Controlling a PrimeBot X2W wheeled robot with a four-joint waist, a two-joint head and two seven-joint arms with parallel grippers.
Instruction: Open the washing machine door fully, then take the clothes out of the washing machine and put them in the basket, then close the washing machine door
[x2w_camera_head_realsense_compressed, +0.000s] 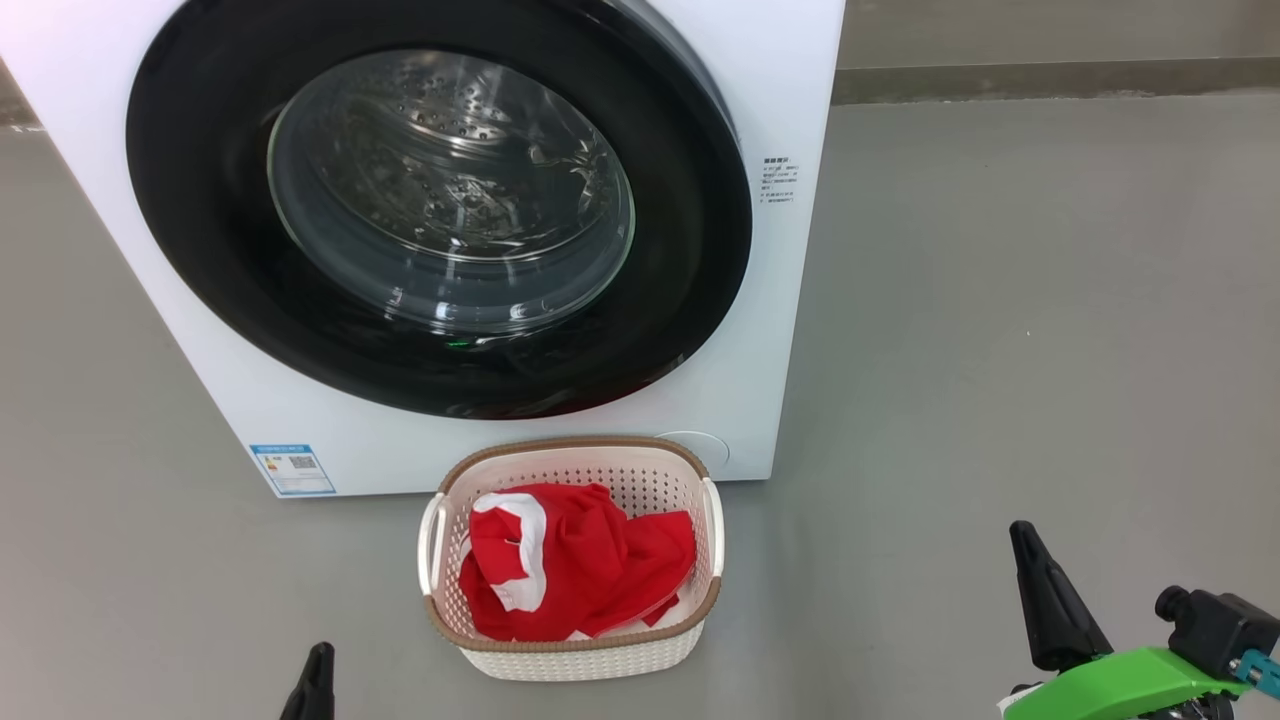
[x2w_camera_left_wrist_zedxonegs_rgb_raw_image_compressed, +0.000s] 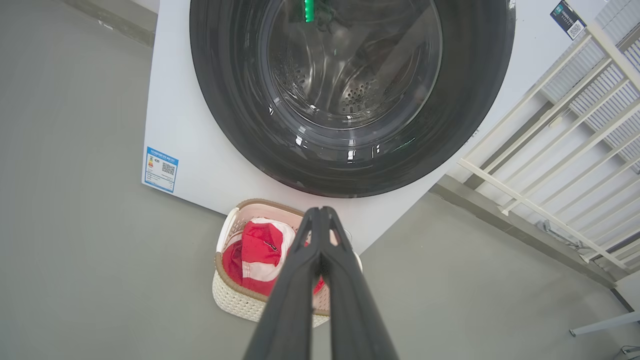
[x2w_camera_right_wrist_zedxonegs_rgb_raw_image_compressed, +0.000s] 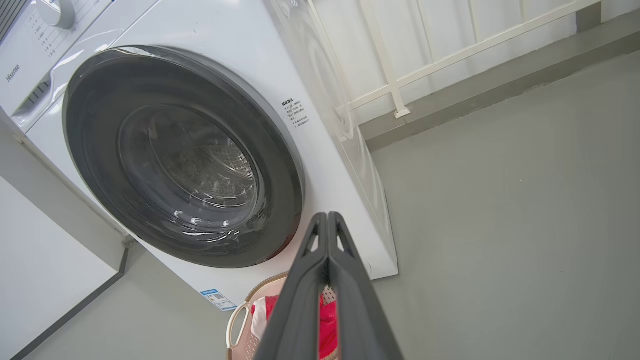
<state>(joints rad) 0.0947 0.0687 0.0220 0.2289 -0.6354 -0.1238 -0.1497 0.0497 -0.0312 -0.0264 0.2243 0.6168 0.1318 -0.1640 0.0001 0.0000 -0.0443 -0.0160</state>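
- Grey floor (x2w_camera_head_realsense_compressed: 1000, 350) stretched wide to the right of the washing machine (x2w_camera_head_realsense_compressed: 775, 330) and along both sides of the basket (x2w_camera_head_realsense_compressed: 580, 660). A low kerb marked its far edge.
- The washing machine door (x2w_camera_head_realsense_compressed: 200, 250) lay shut and flush with the white front, its glass bowl facing the robot, and the steel drum showed through it.
- The basket stood upright on the floor just before the machine's bottom edge, below the door. Its open top faced up, with one handle on its left side and one on its right. Its long axis ran from left to right.
- The clothes (x2w_camera_head_realsense_compressed: 570, 565) lay crumpled inside the basket, red with a white patch toward the left, and no higher than the brown rim.
- The left gripper (x2w_camera_left_wrist_zedxonegs_rgb_raw_image_compressed: 320, 212) hung with its fingers pressed together on nothing, low and to the near left of the basket, apart from it.
- The right gripper (x2w_camera_right_wrist_zedxonegs_rgb_raw_image_compressed: 327, 216) was likewise pinched together on nothing, well to the right of the basket.
- A blue label (x2w_camera_head_realsense_compressed: 292, 469) sat at the front's lower left corner.
- A white railing (x2w_camera_right_wrist_zedxonegs_rgb_raw_image_compressed: 395, 65) ran behind the machine's right side, beyond the kerb.
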